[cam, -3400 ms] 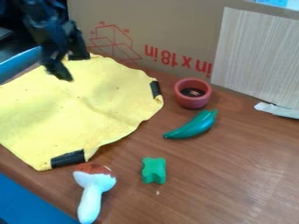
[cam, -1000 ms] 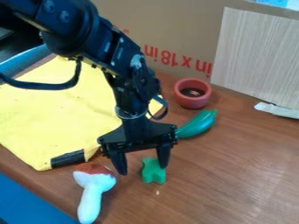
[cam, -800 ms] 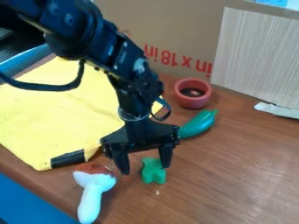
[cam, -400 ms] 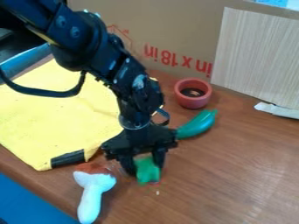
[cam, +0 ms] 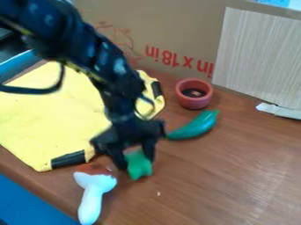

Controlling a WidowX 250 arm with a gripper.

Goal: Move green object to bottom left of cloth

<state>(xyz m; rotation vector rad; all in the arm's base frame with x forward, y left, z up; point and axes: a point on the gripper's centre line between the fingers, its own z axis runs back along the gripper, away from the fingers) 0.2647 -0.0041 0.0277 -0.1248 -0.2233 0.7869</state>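
- Camera view: one tool (cam: 136, 164), its two fingers clamped on one green block (cam: 140, 170), right of the cloth's lower taped corner.
- One yellow cloth (cam: 50, 114), two black strips (cam: 68, 159) along its rim.
- One mushroom (cam: 91, 204), near the tabletop's (cam: 235, 180) lower-left edge.
- One pepper (cam: 197, 127), one red bowl (cam: 194, 101); bare wood right of both, cardboard (cam: 170, 26) behind.

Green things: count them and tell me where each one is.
2. The green block is held in the hand; the dark green pepper lies on the table, just in front of the red pot. The arm could hide others.
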